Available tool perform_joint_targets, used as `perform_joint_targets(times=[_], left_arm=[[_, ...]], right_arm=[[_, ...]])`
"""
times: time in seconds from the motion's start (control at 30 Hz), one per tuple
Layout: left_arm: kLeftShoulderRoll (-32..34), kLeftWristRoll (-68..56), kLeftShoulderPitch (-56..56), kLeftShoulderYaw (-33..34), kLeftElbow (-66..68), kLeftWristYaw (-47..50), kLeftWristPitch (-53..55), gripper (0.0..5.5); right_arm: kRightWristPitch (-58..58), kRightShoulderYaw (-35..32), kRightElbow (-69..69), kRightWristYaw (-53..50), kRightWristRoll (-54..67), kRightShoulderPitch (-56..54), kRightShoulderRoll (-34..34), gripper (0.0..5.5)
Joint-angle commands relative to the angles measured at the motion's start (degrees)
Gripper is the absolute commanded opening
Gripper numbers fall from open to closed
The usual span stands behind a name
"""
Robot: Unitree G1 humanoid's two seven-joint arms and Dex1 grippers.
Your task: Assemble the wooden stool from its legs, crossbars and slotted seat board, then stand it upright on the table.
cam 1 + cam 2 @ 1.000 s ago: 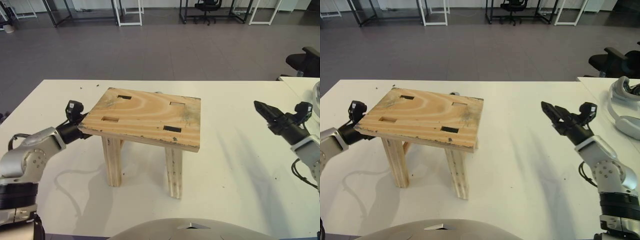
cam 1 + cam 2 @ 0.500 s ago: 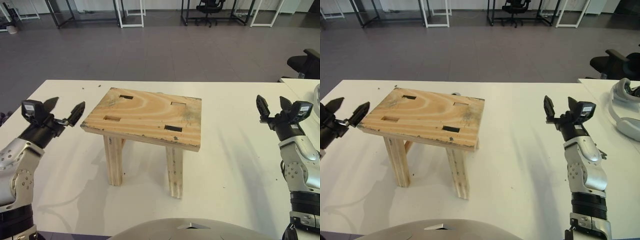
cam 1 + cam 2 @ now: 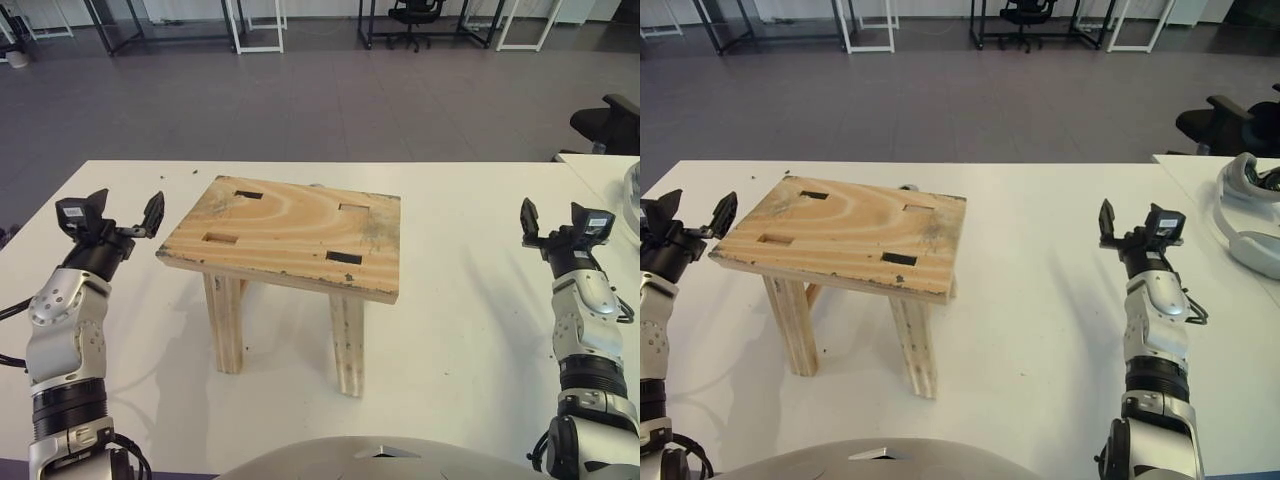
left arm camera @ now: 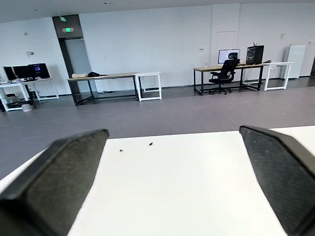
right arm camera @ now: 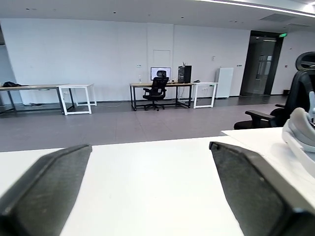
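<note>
The wooden stool stands upright on the white table (image 3: 480, 330). Its slotted seat board (image 3: 285, 235) rests on its legs (image 3: 226, 320), and nothing is touching it. My left gripper (image 3: 128, 203) is open and empty, raised to the left of the seat, apart from it. In the left wrist view its two dark fingers (image 4: 59, 182) spread wide over bare tabletop. My right gripper (image 3: 1130, 218) is also open and empty. It is held up well to the right of the stool, its fingers (image 5: 251, 187) apart.
A white headset (image 3: 1250, 225) lies on the neighbouring table at the far right. Bare tabletop surrounds the stool on all sides. Office desks and a black chair (image 3: 415, 12) stand far off in the room behind.
My left gripper has come away from the seat's left edge, opened and drawn back. My right gripper has stayed open, turned to point upward and pulled back toward my right side.
</note>
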Motion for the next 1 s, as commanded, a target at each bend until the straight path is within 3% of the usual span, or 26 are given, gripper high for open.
perform_joint_targets(times=[0.03,1.0], left_arm=[[0.1,2.6,-2.1,-2.0,1.6,0.4,-0.6,4.91],[-1.9,5.3,-8.2,-5.3,6.8,0.4,-0.7,4.91]], right_arm=[[-1.1,1.0,0.3,2.2,-0.8,-0.9,1.6,4.46],[-0.7,-0.9,-4.5,5.5,0.5,4.1,5.1,4.46]])
